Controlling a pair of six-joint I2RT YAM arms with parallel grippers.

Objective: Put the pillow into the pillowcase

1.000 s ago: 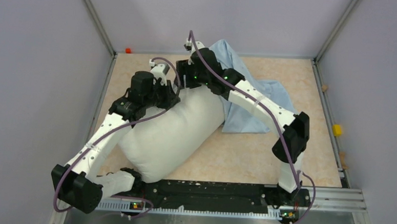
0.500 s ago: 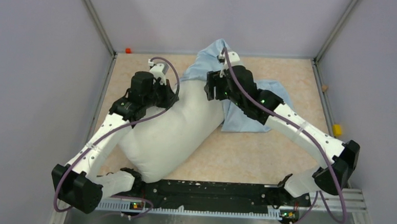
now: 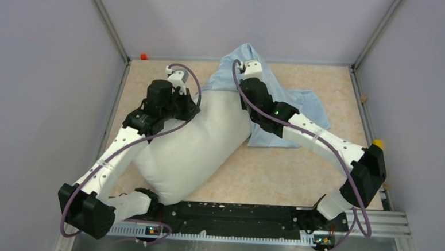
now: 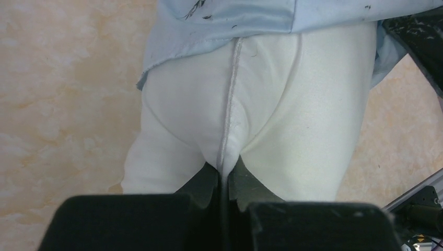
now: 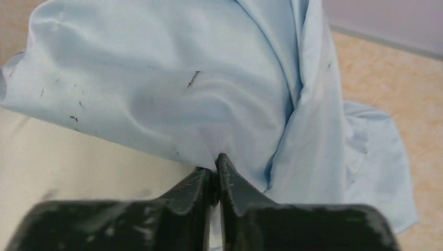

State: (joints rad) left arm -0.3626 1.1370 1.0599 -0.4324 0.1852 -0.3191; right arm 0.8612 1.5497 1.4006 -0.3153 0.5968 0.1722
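The pillow (image 3: 190, 149) lies slantwise on the counter (image 3: 298, 175). One end is near the base of the left arm and the other end points to the far middle. The pillowcase (image 3: 302, 104) is at the far side, right of the middle. It is wrinkled, and one part of it is spread flat on the counter behind the right arm. Another part is raised up in front of the back wall.

In the left wrist view, the left fingers (image 4: 222, 180) are together and they pinch the seam of the pillow (image 4: 271, 104) at its far end. Just beyond this grip, the hem of the pillowcase (image 4: 224, 15) lies across the pillow and covers only its last part. Most of the pillow is outside the pillowcase.

In the right wrist view, the right fingers (image 5: 214, 172) are pressed together on a fold of the pillowcase (image 5: 172, 78), close to its edge. The cloth goes up and away from them in long folds. The pillow (image 5: 78, 162) shows below this edge, to the left of the fingers.
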